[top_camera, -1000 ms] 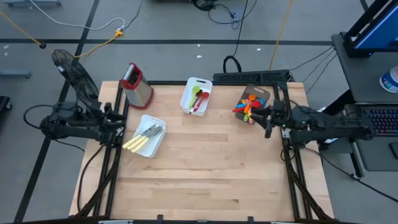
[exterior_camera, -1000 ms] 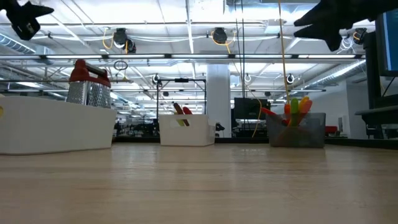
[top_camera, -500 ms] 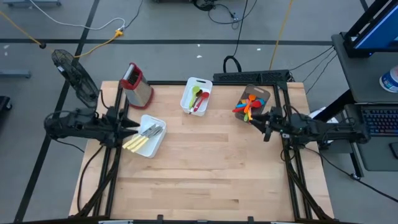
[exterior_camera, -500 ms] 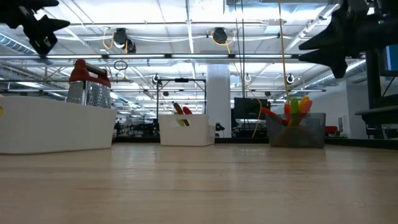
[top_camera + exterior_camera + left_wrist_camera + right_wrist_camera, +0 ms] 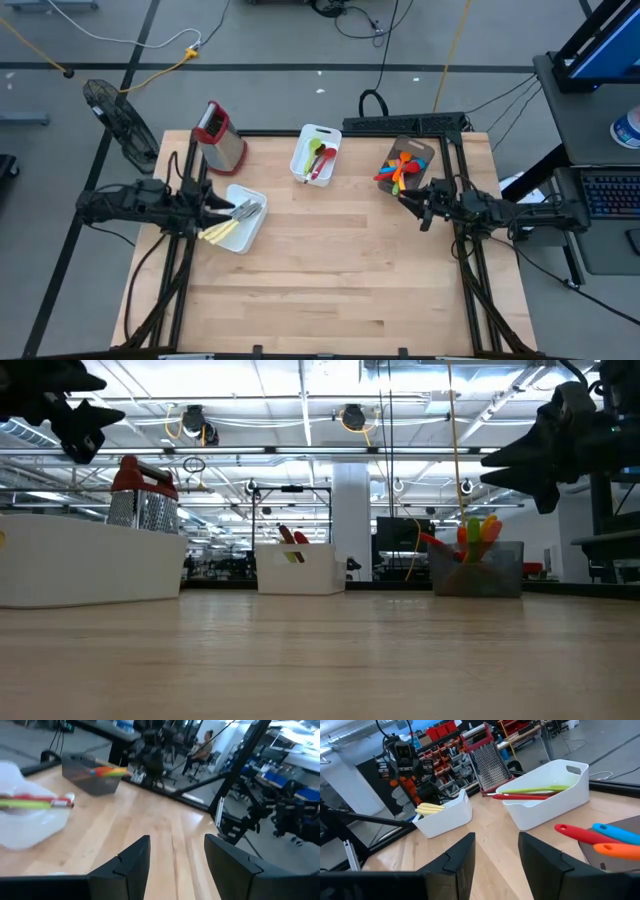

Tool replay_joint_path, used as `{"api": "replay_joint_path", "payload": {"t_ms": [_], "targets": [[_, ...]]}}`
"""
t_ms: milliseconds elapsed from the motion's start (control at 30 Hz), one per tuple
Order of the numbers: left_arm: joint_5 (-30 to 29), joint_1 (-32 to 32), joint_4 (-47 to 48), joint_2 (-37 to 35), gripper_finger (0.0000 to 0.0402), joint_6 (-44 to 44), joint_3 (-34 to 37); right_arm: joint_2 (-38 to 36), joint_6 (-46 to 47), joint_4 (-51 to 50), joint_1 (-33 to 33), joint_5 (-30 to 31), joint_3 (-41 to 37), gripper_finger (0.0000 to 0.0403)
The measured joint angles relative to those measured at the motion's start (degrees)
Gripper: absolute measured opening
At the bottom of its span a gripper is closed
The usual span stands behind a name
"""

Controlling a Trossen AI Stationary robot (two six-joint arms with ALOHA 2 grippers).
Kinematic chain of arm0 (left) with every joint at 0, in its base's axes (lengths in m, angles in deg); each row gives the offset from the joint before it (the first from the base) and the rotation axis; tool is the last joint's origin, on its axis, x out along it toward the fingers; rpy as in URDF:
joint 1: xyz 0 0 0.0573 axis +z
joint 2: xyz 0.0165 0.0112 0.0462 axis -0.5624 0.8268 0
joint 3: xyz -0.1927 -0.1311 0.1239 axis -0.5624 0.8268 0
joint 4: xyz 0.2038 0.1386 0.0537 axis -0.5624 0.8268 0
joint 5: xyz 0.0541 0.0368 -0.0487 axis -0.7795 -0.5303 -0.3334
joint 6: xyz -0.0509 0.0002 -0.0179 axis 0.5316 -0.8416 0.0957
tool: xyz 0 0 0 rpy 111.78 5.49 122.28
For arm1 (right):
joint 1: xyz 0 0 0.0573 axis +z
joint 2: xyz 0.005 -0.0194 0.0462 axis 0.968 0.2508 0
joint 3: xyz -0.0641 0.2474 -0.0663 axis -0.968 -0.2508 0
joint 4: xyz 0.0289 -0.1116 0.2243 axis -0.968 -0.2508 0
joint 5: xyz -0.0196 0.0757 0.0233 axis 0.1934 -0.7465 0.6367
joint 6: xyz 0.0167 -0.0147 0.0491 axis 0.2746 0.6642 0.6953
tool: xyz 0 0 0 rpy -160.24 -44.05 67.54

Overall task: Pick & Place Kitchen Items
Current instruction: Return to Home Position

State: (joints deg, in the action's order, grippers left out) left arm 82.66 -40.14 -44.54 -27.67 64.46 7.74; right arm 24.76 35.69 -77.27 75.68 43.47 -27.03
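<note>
The left pincer [image 5: 220,207] hangs wide and empty over the cutlery tray [image 5: 252,235], covering part of it. The right pincer [image 5: 410,203], likewise wide, hangs near the spoons [image 5: 398,170].

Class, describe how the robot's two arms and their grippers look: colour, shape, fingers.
The left arm and right arm are black, slim and jointed. The left gripper and right gripper each carry two flat, angular black fingers. No markings are readable.

The desk [image 5: 330,280] is lying open across its centre and near half; the grater [image 5: 222,137], left tray [image 5: 250,233], middle tray [image 5: 322,129] and dark bin [image 5: 426,150] are lining its far part, with the left end effector [image 5: 224,208] and right end effector [image 5: 407,199] flanking.
</note>
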Motion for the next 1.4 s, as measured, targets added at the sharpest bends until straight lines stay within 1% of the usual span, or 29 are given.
{"api": "replay_joint_path", "payload": {"t_ms": [67,400,467,567,667,767,833,900,1267,1400], "targets": [[0.04,0.0,-2.28,-0.01,0.0191,-1.29,0.85,-0.1,0.02,0.01,0.0,0.02,-0.12,0.0141],[-0.27,0.0,-2.25,-0.01,0.0191,-4.78,4.69,-0.08,0.02,0.01,0.0,0.07,-0.12,0.0141],[-1.65,0.16,-1.93,-0.01,0.0191,-6.39,5.4,-0.08,0.02,0.01,0.0,0.07,-0.12,0.0141],[-4.97,1.18,-2.36,-0.01,0.0191,-6.53,7.15,-0.06,0.02,-0.02,0.0,0.07,-0.12,0.0141],[-6.01,2.3,-3.18,-0.01,0.0191,-5.35,9.52,-0.06,-0.05,0.0,-0.02,0.07,-0.12,0.0141],[-4.71,3.25,-10.04,-0.01,0.0191,-5.27,13.01,-0.06,0.0,-0.02,-0.02,0.07,-0.12,0.0141],[-2.37,3.97,-15.72,0.1,0.0191,-6.19,14.64,-0.04,0.0,-0.02,-0.02,0.07,-0.12,0.0141],[-0.42,4.83,-19.05,0.25,0.0191,-7.56,15.66,-0.04,0.0,-0.02,-0.02,0.06,-0.12,0.0141],[0.15,9.55,-19.33,0.34,0.0191,-8.67,15.84,-0.04,0.01,-0.1,-0.02,0.04,-0.12,0.0141],[-0.01,10.12,-19.29,0.36,0.0191,-5.95,15.84,-0.04,0.0,-0.11,-0.02,0.04,-0.12,0.0141]]}}
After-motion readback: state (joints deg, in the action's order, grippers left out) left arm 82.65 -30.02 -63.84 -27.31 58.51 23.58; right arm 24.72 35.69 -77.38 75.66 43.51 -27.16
